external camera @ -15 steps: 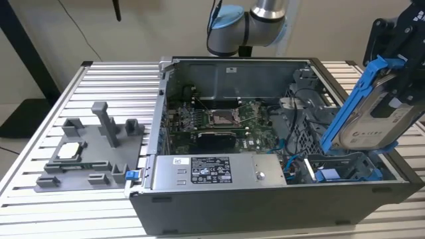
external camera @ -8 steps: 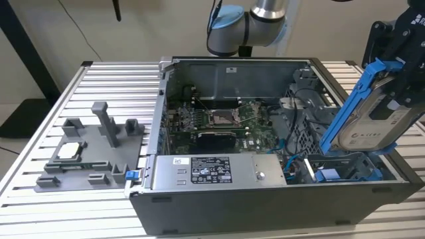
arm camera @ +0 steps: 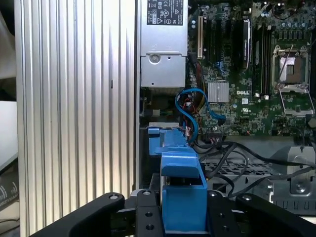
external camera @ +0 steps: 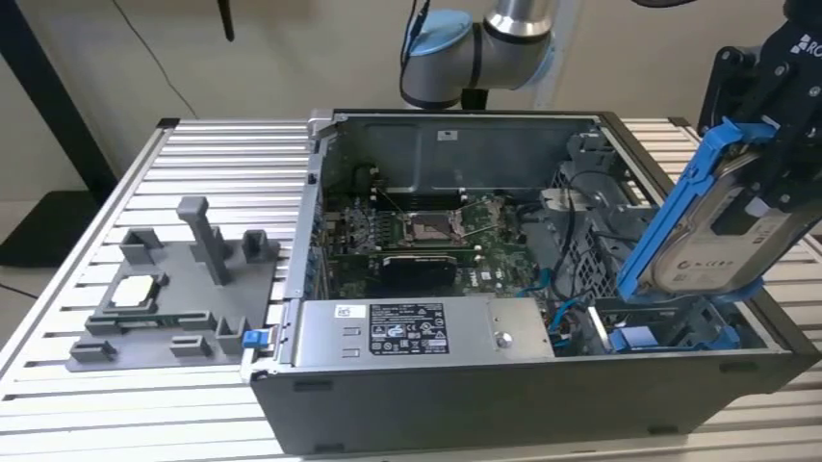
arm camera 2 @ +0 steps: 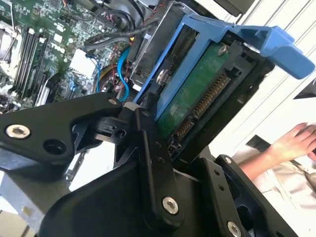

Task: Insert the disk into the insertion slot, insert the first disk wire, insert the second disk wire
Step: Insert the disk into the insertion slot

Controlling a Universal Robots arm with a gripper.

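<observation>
Got the disk [external camera: 704,236] pinched in the hand [external camera: 760,197], clamped across its blue frame from both sides, so neither spread wide nor shut on nothing. Same grip clear in the first wrist view, blue frame wedged between the two black fingers [arm camera: 143,210]. Hanging down from the hand with the long axis steep, tipped a little off upright, lower end well below the hand but still above the bay [external camera: 680,337]. Bay pretty much straight under the hand, roughly in line with that long axis. Not seated yet by the look of it, the disk above the case rim. Connector [arm camera 2: 207,96] bare on the green underside. Blue cables [arm camera: 190,106] loose inside the case, beyond the disk from the hand, plugged into nothing on the disk as far as can be told.
</observation>
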